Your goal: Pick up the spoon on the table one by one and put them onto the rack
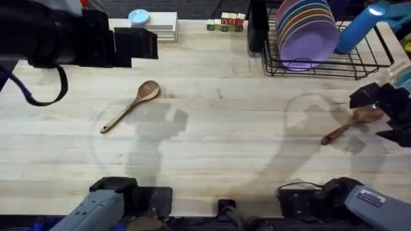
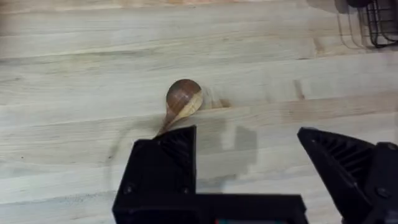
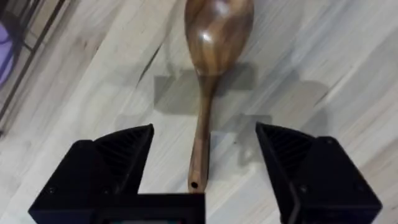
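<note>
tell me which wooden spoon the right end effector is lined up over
The spoon on the table's right side, in front of the rack. The right end effector is open above that spoon; the other spoon lies at left-centre.

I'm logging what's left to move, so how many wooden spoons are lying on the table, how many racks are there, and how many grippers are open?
Wooden spoons on the table: 2, left spoon and right spoon
Black wire rack: 1
Open grippers: 2, left gripper and right gripper
Total: 5
</note>
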